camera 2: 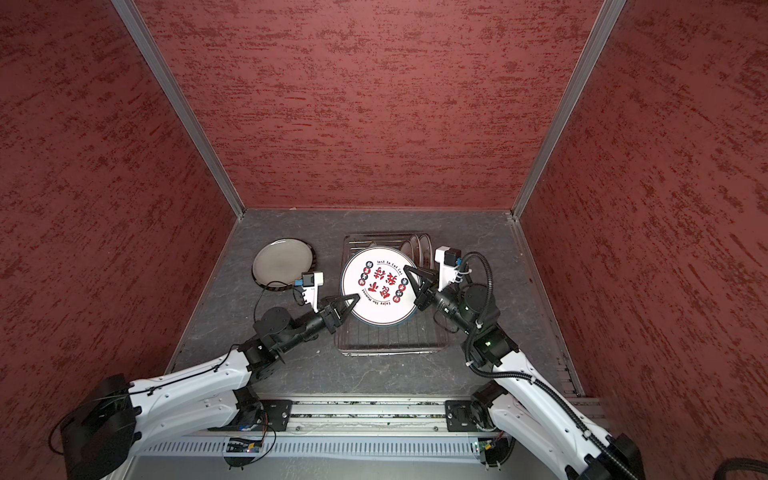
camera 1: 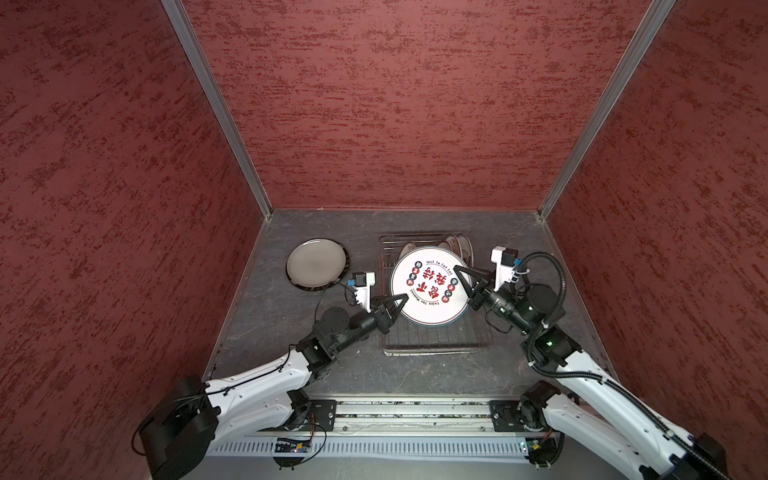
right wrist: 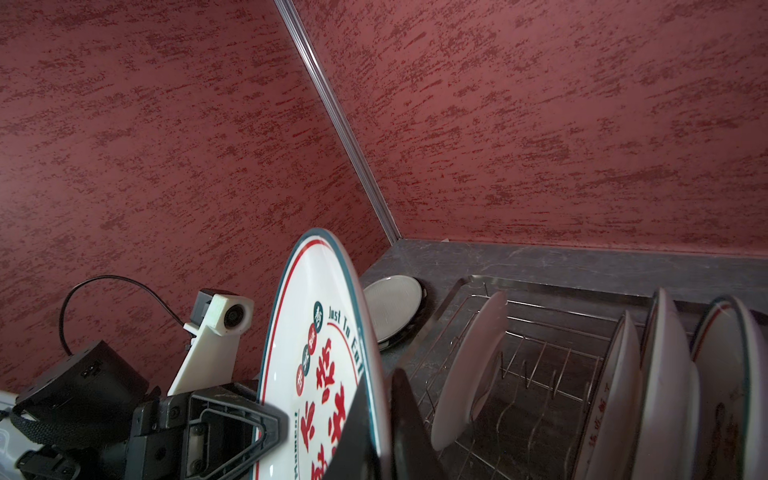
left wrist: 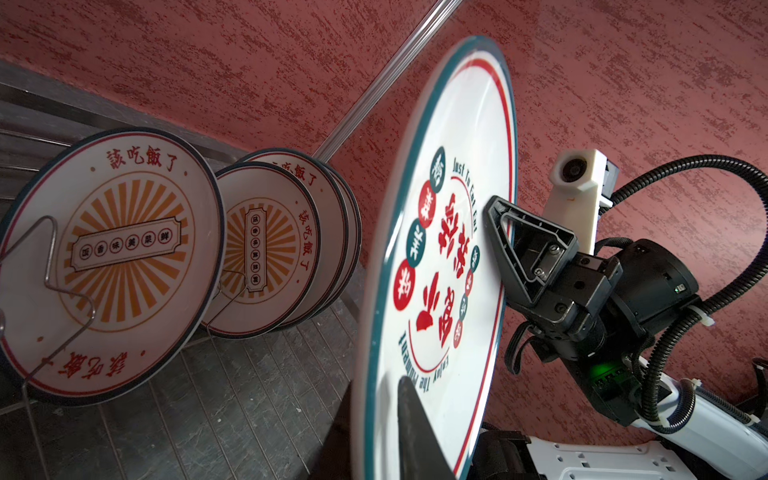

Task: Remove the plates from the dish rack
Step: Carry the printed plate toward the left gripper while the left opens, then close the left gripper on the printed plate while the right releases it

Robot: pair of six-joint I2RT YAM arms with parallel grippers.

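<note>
White printed plate point(camera 1: 430, 286) held above the dish rack point(camera 1: 436, 338), pinched at its 7 o'clock rim by the left gripper point(camera 1: 402, 297) and at 3 o'clock by the right gripper point(camera 1: 458, 271), both claws narrow. Seemingly 4 sunburst plates point(left wrist: 124, 257) standing at the rack's 12 o'clock end; dark-rimmed plate point(camera 1: 318, 264) flat outside at 10 o'clock.

The large plate point(camera 1: 428, 286) is white with a teal rim, a thin red ring, bold red characters, red and teal round badges and dark lettering. The smaller plates point(left wrist: 124, 266) are cream with dark rims, orange sunbursts and red characters. The dark-rimmed plate point(camera 1: 316, 262) has a pale grey centre and a striped edge. The dish rack point(camera 1: 436, 337) is silver wire, the desk point(camera 1: 415, 374) dark grey and veined, the walls point(camera 1: 374, 104) mottled red.
</note>
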